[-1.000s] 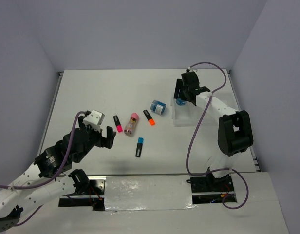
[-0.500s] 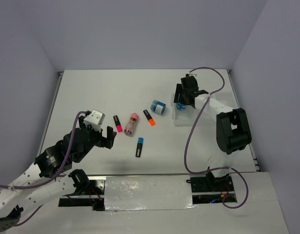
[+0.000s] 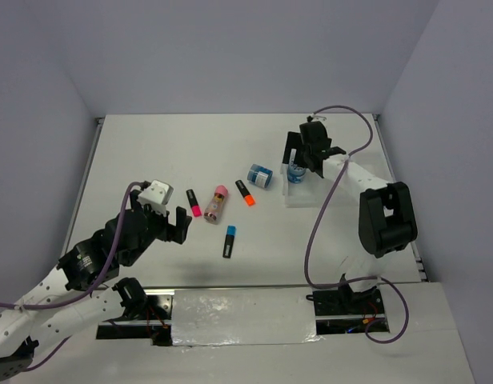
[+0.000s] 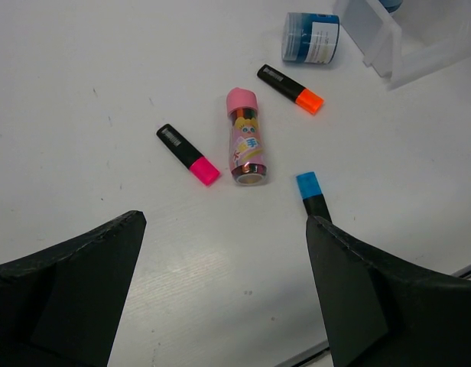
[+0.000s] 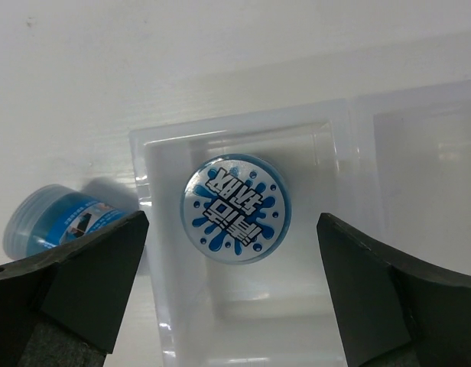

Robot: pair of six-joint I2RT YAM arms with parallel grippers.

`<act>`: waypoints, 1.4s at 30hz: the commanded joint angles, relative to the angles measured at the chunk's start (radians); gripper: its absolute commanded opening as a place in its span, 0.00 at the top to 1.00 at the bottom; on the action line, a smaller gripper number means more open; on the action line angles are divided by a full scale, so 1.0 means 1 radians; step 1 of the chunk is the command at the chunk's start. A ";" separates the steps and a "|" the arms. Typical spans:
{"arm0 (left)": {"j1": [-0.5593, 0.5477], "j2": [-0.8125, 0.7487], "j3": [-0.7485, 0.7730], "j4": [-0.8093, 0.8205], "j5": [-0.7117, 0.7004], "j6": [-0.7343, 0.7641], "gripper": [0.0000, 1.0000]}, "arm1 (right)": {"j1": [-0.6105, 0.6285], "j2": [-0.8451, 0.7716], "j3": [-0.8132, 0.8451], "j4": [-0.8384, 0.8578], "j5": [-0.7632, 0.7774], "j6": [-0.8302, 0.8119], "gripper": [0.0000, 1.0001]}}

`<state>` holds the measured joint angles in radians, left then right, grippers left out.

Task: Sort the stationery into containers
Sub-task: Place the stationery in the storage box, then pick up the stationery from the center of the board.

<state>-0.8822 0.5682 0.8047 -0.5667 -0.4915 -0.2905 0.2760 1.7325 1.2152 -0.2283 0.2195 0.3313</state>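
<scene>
Right tool (image 5: 232,229) of mine hangs open and empty over a jar standing in the tray's (image 5: 243,130) end compartment. Second jar (image 5: 56,222) lies on its side on the tabletop just outside that wall, nearer my right arm.

Between the open fingers of the right gripper (image 5: 232,225), the jar in the end compartment of the tray (image 5: 144,252) has on its round top a blue splash sign with bold white characters. They cannot be read with certainty. Just outside one finger, the second jar carries a white label with fine print, too small to read.

Ahead of the left gripper (image 4: 224,222), the pink-capped bottle (image 4: 245,141) shows a cartoon face and one small character, not legible. The pink highlighter (image 4: 187,154) and the orange highlighter (image 4: 289,88) each bear a small white printed patch, also unreadable.
</scene>
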 commanded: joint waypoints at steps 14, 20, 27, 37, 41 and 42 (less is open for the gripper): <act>0.022 0.300 0.204 -0.046 -0.172 -0.671 0.01 | 0.015 -0.499 -0.019 -0.169 -0.221 -0.112 0.01; 0.022 0.507 0.261 -0.047 -0.214 -1.087 0.01 | 0.017 -0.703 -0.103 -0.299 -0.102 0.000 0.00; 0.025 1.096 0.744 -0.228 -0.144 -1.193 0.01 | 0.014 -1.014 -0.209 -0.378 0.049 0.084 0.00; 0.071 1.550 1.041 -0.181 0.047 -1.294 0.01 | 0.014 -1.189 -0.247 -0.465 -0.046 0.055 0.00; 0.063 1.634 1.163 -0.202 0.007 -1.312 0.01 | 0.014 -1.237 -0.293 -0.441 -0.114 0.058 0.00; 0.065 1.648 1.166 -0.203 -0.001 -1.320 0.01 | 0.012 -1.249 -0.307 -0.437 -0.126 0.057 0.00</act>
<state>-0.8124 2.2055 1.9049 -0.7788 -0.4763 -1.5669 0.2882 0.5129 0.9329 -0.6781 0.1589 0.3988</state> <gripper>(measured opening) 0.993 0.997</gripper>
